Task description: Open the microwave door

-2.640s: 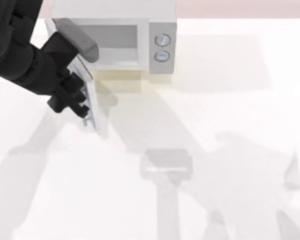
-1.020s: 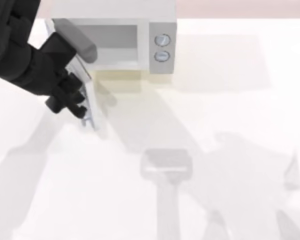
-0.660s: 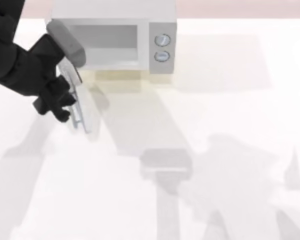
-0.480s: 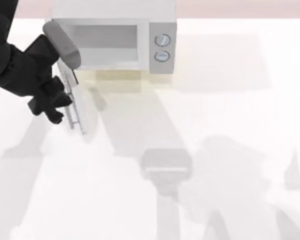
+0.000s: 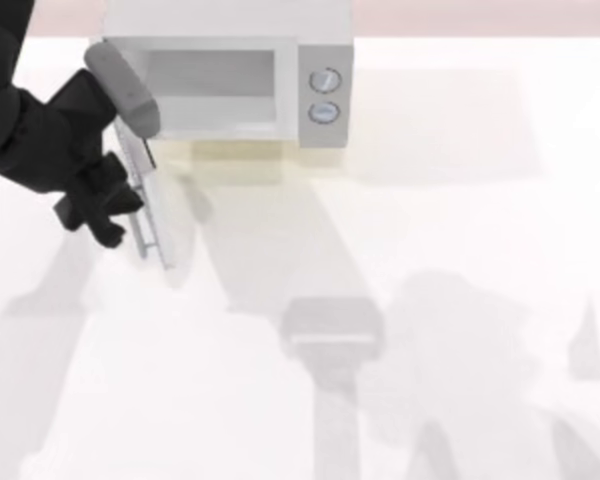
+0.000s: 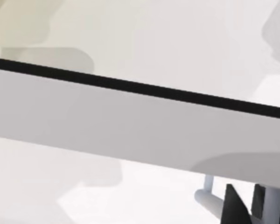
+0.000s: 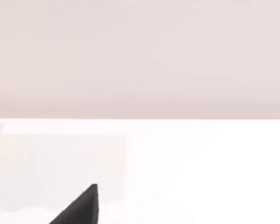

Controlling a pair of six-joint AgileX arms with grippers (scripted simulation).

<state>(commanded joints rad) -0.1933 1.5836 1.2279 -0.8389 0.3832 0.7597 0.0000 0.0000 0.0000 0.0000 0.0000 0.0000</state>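
Swinging door: the flat light-grey microwave door [image 5: 150,205] with its slim vertical handle stands wide open, hinged at the left front corner of the oven and reaching toward the near side of the table, seen almost edge-on from above.
Oven: the small boxy light-grey microwave [image 5: 230,70] sits at the far edge of the white table [image 5: 450,250], left of centre; its cavity is exposed, and two round knobs [image 5: 324,96] are stacked on the front panel to the right of the opening.
Change: compared with 2.6 s ago, the door's free edge lies farther to the left, so the opening angle is larger; over the last half second the door has barely shifted.
Left arm: the black arm enters from the upper left and slants down to the door's outer face.
Left gripper: the left gripper [image 5: 115,205] is closed on the door handle; in the left wrist view the door [image 6: 130,126] fills the frame as a pale band with a dark edge, and dark fingers [image 6: 233,205] flank the pale handle bar.
Right gripper: the right gripper [image 7: 81,207] shows only as a dark tip in its wrist view; its state cannot be told.
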